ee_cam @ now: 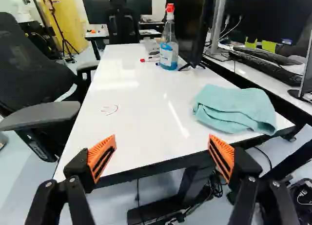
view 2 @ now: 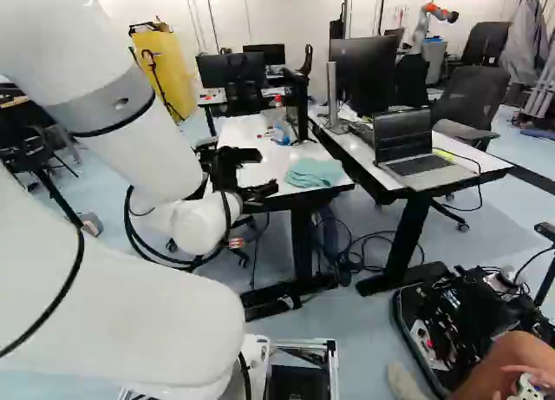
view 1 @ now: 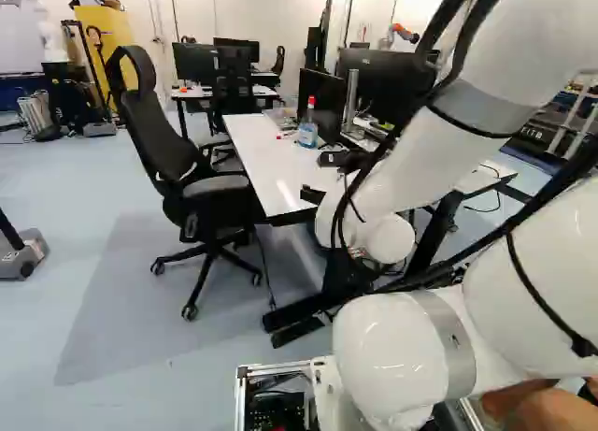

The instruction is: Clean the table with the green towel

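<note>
We have our black two-fingered gripper (view 2: pixel 267 172) with orange pads spread wide at the glossy white rectangular table (ee_cam: pixel 141 93). The folded, pale green cloth towel (ee_cam: pixel 236 110) lies on it near a close corner, long axis roughly crosswise. Thin curved red marks (ee_cam: pixel 111 109) show farther from that corner.

A white table (ee_cam: pixel 146 127) bears a towel (ee_cam: pixel 234 110), spray bottle (ee_cam: pixel 169 49), monitor (ee_cam: pixel 187 20) — and red scribble (ee_cam: pixel 112 109).

Bright room light, probably from overhead, though its source is hidden; white glare streaks the table (ee_cam: pixel 141 132), and soft shadow greys the floor (view 1: pixel 79 216) under the chair (view 1: pixel 154 132)
</note>
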